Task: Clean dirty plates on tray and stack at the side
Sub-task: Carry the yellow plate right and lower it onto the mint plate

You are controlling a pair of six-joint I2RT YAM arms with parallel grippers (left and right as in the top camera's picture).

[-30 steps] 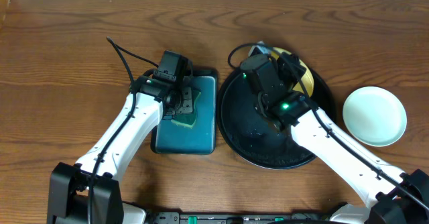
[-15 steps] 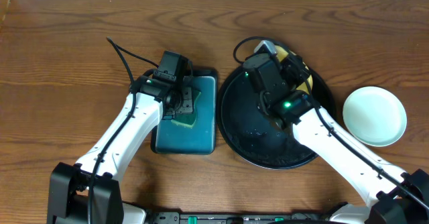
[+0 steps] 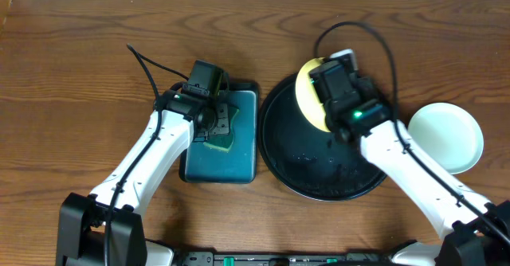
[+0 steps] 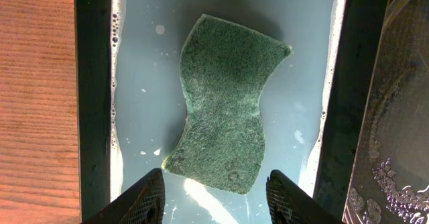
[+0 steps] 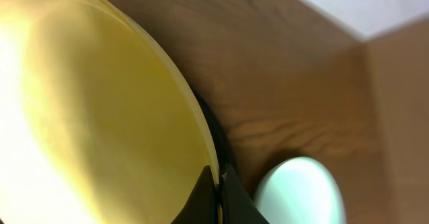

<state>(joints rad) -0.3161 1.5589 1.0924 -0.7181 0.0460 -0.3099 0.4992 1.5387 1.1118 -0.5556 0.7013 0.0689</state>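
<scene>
Bottom of overhead frame: both arms reach up from their bases.

Lower right centre: the black tray (image 3: pixel 319 170) has a wet, speckled floor. No plate lies flat on the part not hidden by the right arm.

Left of it: the teal tray (image 3: pixel 239 166) holds a film of soapy water and the green sponge (image 4: pixel 224 110). The left gripper (image 4: pixel 216 200) hangs over the sponge's near edge with fingers spread, gripping nothing. The sponge lies flat and free.

Right edge, mid-height: a pale mint plate (image 3: pixel 446 137) sits on the bare table (image 3: pixel 80 59), beside the black tray and clear of its rim. No smear shows in its centre. I cannot tell whether it is one plate or two stacked.

Upper centre-right: the right gripper (image 5: pixel 214 190) pinches the rim of the yellow plate (image 3: pixel 307 99). The plate is tipped up on edge over the far part of the black tray. Glare washes out its face in the wrist view, and no blue-green mark is visible.

Judgement: at least one plate is cleaned and set aside. The yellow one looks wiped and in transit, and it needs placing on the side stack. A third plate is not accounted for.
</scene>
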